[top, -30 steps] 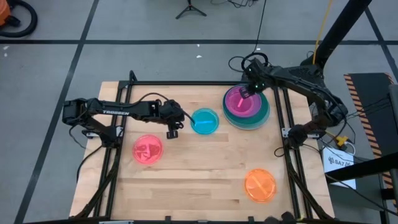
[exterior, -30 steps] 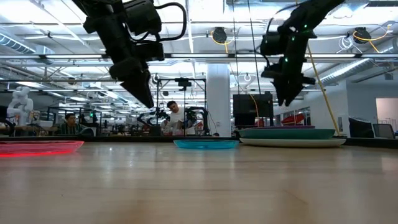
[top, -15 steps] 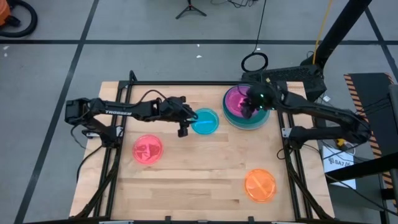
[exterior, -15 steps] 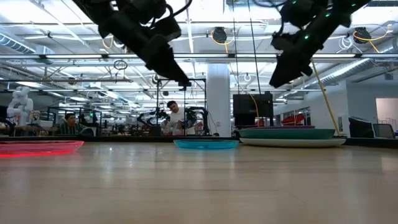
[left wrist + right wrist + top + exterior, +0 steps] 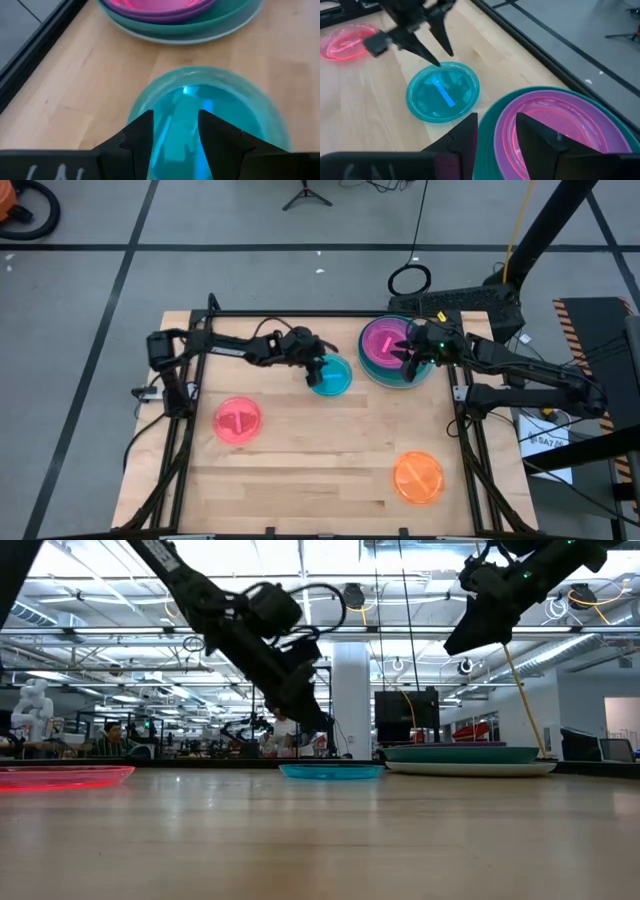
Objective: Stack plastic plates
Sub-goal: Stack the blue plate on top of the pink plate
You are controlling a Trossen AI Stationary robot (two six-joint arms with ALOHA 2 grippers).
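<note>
A small cyan plate [image 5: 331, 375] lies flat on the table, also in the left wrist view [image 5: 235, 100] and low view [image 5: 330, 771]. My left gripper [image 5: 316, 370] hangs open just above its left rim [image 5: 175, 132], touching nothing. To the right stands a stack [image 5: 396, 352]: a pink-red plate [image 5: 555, 120] in a purple one [image 5: 600, 135], on dark green and light blue plates. My right gripper [image 5: 405, 350] is open, raised above the stack [image 5: 455, 645]. A pink-red plate [image 5: 238, 421] and an orange plate [image 5: 418, 477] lie apart.
Black frame rails run along the table's left [image 5: 180, 430], right [image 5: 462, 430] and far [image 5: 300, 313] edges. Bare wood [image 5: 320, 450] lies between the single plates. People sit in the room beyond the table [image 5: 110, 737].
My left gripper has travelled toward the table's right, reaching over the cyan plate's left rim, and has come down toward it. My right gripper has risen off the stack, and its arm has swung round so that it now comes from the right side. The plates have kept still.
</note>
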